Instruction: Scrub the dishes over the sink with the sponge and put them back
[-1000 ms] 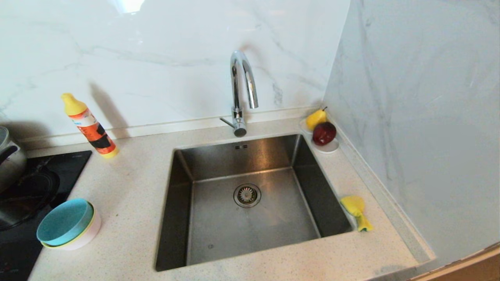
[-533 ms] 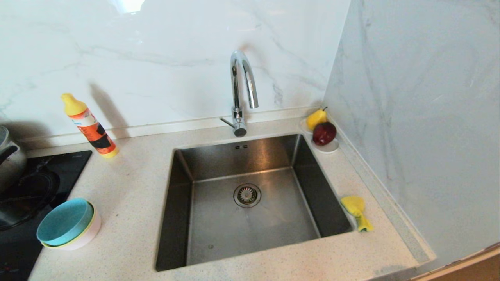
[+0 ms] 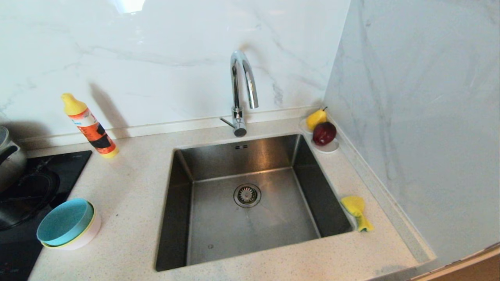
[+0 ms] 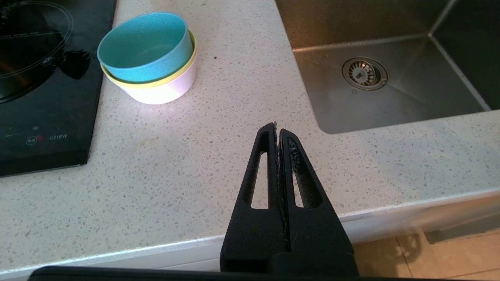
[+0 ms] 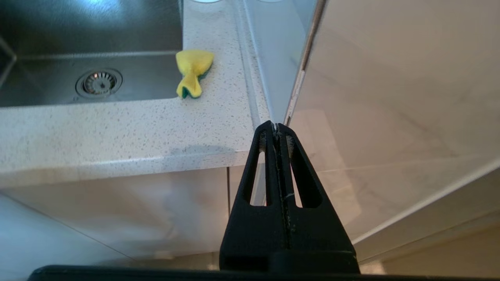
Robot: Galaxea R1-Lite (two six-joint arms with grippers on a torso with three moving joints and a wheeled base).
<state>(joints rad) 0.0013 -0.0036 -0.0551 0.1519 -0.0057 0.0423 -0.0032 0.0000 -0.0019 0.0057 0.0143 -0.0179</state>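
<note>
The left claw [image 4: 277, 130] is pinched tight with nothing in it, and it hangs over the front edge of the tabletop [image 4: 195, 164], between the bowls and the sink. The right claw [image 5: 276, 128] is pinched tight too and holds nothing; it hangs in front of the tabletop's front right corner, by the side wall [image 5: 390, 78]. The three bowls [image 3: 68, 224] sit one inside the other near the front left of the tabletop, just beside the black stove [image 3: 27, 195]. The blue bowl [image 4: 145, 47] is on top, the yellow bowl [image 4: 172, 79] shows only its rim under it, and the pink bowl [image 4: 164, 91] is at the bottom. The sink [image 3: 250, 203] is in the middle of the tabletop, with a round drain [image 3: 247, 195] in its floor. The sponge [image 3: 356, 212] lies squashed on the tabletop, right at the sink's right edge, near the front. A tap [image 3: 242, 93] stands at the back edge behind the sink. A soap bottle [image 3: 89, 125] stands at the back left. A saucer [image 3: 330, 147] with a pear [image 3: 315, 118] and an apple [image 3: 324, 133] is in the back right corner. A pot [image 3: 9, 160] sits on the stove.
</note>
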